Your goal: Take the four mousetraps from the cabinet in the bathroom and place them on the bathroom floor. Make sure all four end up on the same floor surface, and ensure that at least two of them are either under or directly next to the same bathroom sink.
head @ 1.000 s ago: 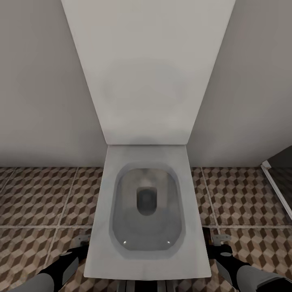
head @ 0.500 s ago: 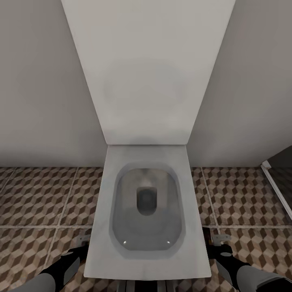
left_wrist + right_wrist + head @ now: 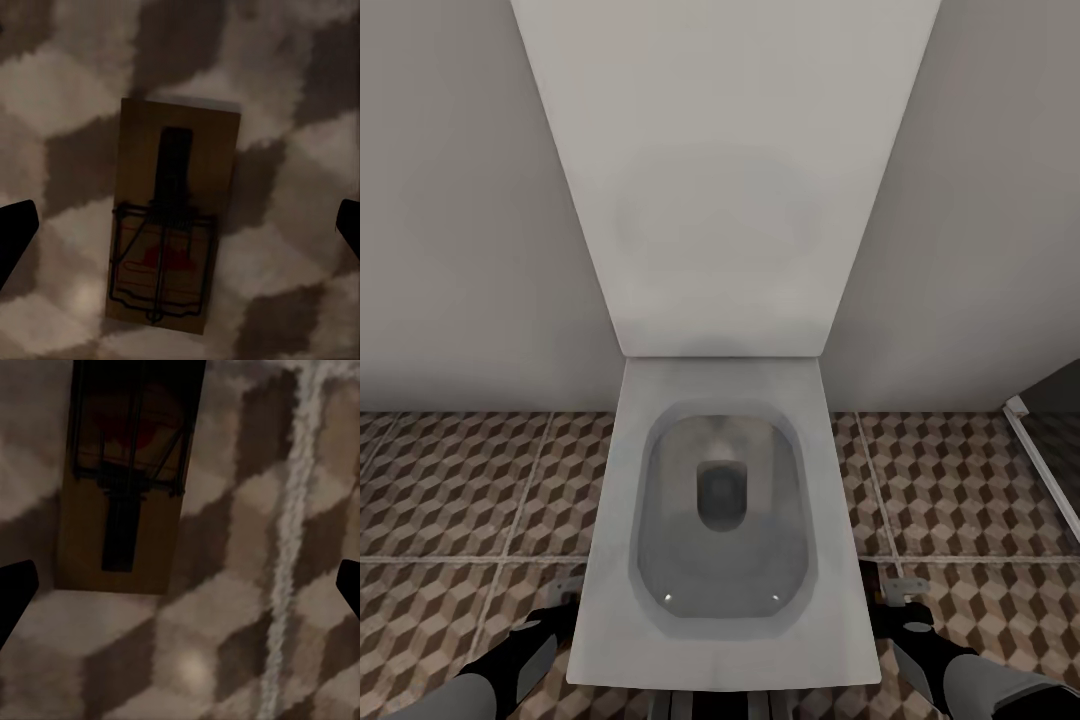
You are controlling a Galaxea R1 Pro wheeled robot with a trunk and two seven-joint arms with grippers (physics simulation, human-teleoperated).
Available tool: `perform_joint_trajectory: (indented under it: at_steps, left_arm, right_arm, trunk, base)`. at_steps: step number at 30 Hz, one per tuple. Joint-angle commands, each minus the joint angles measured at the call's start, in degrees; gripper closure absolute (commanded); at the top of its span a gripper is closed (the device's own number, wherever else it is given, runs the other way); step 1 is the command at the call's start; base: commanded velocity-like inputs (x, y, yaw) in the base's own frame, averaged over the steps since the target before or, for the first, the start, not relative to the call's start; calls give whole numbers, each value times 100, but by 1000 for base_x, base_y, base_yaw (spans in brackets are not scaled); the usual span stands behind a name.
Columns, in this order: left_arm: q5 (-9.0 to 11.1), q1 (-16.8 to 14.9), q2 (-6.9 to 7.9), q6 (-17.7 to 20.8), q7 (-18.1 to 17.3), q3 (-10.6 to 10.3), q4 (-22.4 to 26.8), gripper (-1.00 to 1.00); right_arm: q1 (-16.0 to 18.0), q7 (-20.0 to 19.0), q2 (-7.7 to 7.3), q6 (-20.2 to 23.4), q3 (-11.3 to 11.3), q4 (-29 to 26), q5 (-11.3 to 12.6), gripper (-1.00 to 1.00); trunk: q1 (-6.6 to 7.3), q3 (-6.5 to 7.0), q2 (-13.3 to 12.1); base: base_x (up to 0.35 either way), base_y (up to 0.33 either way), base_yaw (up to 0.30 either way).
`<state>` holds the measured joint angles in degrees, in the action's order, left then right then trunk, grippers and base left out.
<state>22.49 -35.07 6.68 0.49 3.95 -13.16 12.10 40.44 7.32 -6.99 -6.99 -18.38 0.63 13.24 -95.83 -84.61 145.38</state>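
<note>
**Two mousetraps flat on the tiles, a hand spread above each**

A mousetrap [image 3: 174, 221] lies flat on the bathroom floor [image 3: 300, 225], its brown wooden board resting across the cube-patterned tiles, dark wire frame and a red mark at one end. The left hand [image 3: 180, 232] hangs straight over it, looking down; its two dark fingertips [image 3: 15, 232] stand wide apart at either side of the board, clear of it and touching nothing.

A second mousetrap [image 3: 131, 472] lies flat on the same tiling, with a pale grout line [image 3: 289, 532] running near it. The right hand [image 3: 180, 592] is also spread wide, one fingertip [image 3: 15, 596] at each side, and this trap sits off toward one side ahead of the fingers rather than squarely between them. Nothing is pinched.

From the head view, the room is a tight corner: a white toilet [image 3: 725, 520] with its lid up stands against a grey wall [image 3: 450, 200], brown, beige and white tiles at both sides. The left arm [image 3: 510, 665] reaches down beside the toilet's left edge, the right arm [image 3: 935, 655] beside its right edge, both with wrists bent toward the floor. A dark shower floor behind a white threshold strip [image 3: 1045, 470] shows at the far right.
</note>
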Motion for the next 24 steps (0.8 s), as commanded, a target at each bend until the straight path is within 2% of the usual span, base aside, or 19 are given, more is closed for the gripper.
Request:
perform_joint_trajectory:
  at_steps: [1,7,17,24]
  left_arm:
    - [48,0,5,-51,25,-52,12,-100]
    - [49,0,13,-297,-7,-55,59,-100]
    - [67,0,23,-382,-40,-41,115,-100]
    - [101,0,29,-370,-50,6,124,-100]
  right_arm:
    - [2,7,0,-21,-48,7,55,-100]
    - [5,7,-3,-21,-44,7,55,-100]
    - [2,7,-4,-21,-43,7,59,-100]
    - [0,7,-5,-21,-43,7,57,-100]
  trunk:
    - [1,-3,1]
    - [1,-3,1]
    - [1,-3,1]
    - [1,-3,1]
  base:
    - [0,0,0]
    - [0,0,0]
    - [-3,0,0]
    - [-176,0,0]
